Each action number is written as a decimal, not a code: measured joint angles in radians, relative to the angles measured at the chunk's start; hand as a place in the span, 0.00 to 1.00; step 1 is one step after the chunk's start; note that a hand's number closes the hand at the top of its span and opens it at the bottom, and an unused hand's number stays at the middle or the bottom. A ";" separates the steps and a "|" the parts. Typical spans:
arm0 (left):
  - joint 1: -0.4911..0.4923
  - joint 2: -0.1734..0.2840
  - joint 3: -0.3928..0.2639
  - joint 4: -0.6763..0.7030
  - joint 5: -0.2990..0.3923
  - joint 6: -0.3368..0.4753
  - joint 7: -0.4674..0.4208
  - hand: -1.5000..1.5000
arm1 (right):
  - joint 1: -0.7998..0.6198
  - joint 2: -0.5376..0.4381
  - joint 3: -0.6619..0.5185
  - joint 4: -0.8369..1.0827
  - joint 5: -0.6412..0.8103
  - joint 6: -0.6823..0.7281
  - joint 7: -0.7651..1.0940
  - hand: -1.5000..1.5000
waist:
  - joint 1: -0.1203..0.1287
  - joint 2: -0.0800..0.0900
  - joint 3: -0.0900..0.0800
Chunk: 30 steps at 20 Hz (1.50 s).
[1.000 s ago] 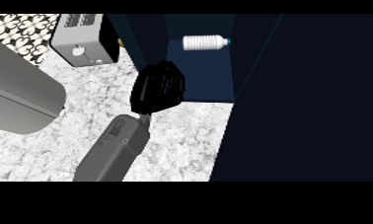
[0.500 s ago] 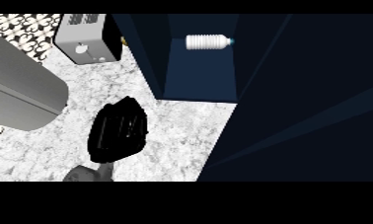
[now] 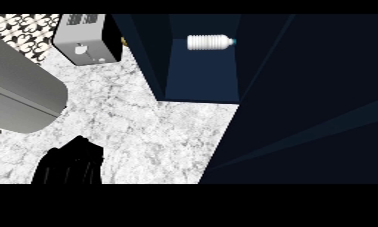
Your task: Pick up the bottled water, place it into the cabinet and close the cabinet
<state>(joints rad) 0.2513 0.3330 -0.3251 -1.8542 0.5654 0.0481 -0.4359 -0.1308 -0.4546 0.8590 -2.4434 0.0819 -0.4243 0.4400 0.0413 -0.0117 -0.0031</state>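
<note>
The bottled water (image 3: pixel 210 42), clear white with a blue cap, lies on its side inside the dark blue cabinet (image 3: pixel 201 78), cap pointing right. Nothing touches it. The cabinet stands open, and its dark door (image 3: pixel 310 121) spreads across the right of the head view. My left hand (image 3: pixel 70 163) shows at the lower left over the marble counter (image 3: pixel 155 121), far from the bottle, its fingers relaxed and holding nothing. My right hand does not show.
A grey toaster (image 3: pixel 87 38) with a black side stands at the back left, beside the cabinet's left wall. A broad grey object (image 3: pixel 26 96) fills the left edge. Patterned tiles (image 3: pixel 26 28) line the far left corner.
My left hand has drawn back from the cabinet's front, down and left to the view's lower edge. The bottle has stayed in the cabinet.
</note>
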 measured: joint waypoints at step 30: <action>0.478 0.163 0.369 -0.178 0.235 -0.380 -0.092 1.00 | -0.739 0.451 -0.529 0.870 -0.217 0.173 0.007 1.00 | -0.015 0.013 0.004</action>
<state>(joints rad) 0.7289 0.4958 0.0444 -2.0318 0.8003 -0.3319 -0.5279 -0.8693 -0.0032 0.3304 -1.5735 -0.1349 -0.2508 0.4473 0.0262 0.0017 0.0005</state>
